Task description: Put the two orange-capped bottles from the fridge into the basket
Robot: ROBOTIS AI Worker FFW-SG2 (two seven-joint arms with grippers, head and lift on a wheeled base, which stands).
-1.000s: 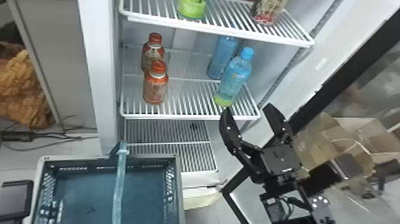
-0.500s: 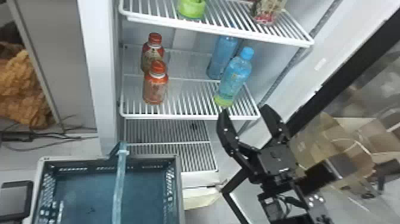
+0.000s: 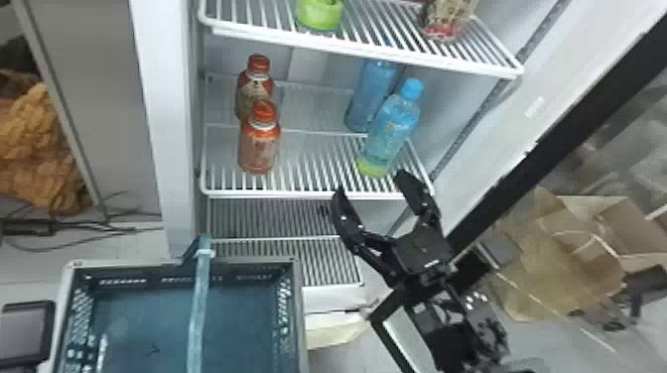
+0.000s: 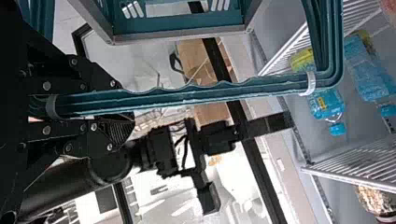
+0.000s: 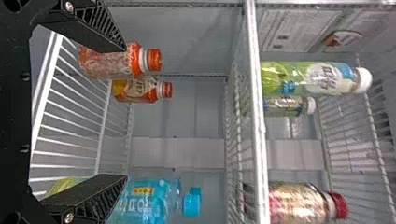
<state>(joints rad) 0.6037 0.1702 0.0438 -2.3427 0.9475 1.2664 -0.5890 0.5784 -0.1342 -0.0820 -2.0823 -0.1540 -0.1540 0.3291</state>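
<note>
Two orange-capped plastic bottles point(image 3: 258, 149) stand on a white wire shelf point(image 3: 307, 194). The wide-open right gripper point(image 3: 372, 183) is empty; the left gripper point(image 4: 123, 111) holds a blue-green basket handle point(image 4: 210, 93).

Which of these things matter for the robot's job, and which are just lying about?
For the job:
Front orange-capped bottle
Rear orange-capped bottle
Basket, its handle held in the left fingers
Right fingers, open near the shelf

Just lying about:
Blue bottles, same shelf
Green bottle, shelf above
Cardboard, outside the fridge
</note>
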